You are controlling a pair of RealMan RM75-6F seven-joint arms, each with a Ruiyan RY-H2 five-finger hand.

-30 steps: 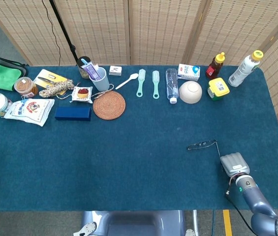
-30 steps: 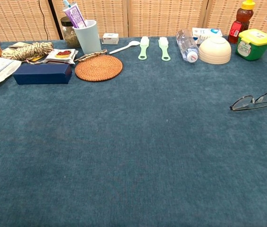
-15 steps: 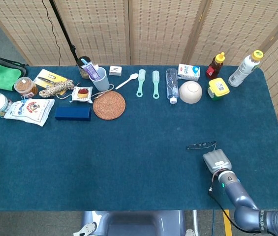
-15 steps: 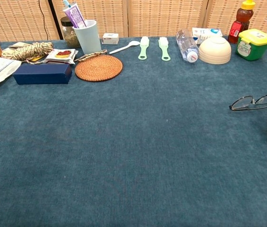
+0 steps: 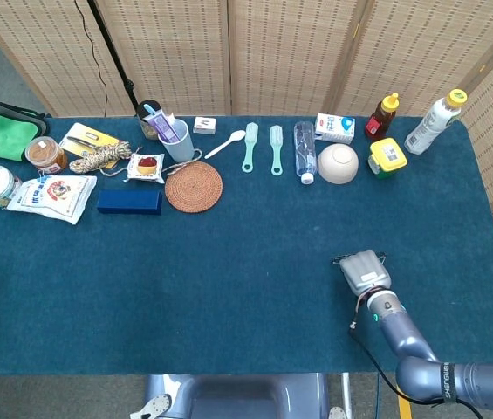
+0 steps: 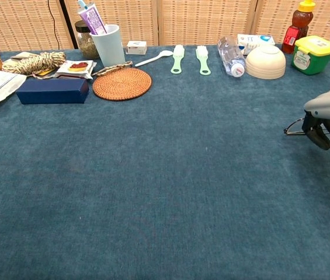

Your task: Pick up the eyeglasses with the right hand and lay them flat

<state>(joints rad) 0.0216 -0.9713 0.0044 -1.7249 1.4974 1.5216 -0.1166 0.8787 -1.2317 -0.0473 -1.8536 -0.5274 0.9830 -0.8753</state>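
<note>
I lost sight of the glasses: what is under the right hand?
The eyeglasses lie under the right hand; only their left rim shows. Whether the fingers touch them is hidden.

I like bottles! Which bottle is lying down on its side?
The clear water bottle beside the white bowl lies down. The red sauce bottle and white yellow-capped bottle stand upright.
</note>
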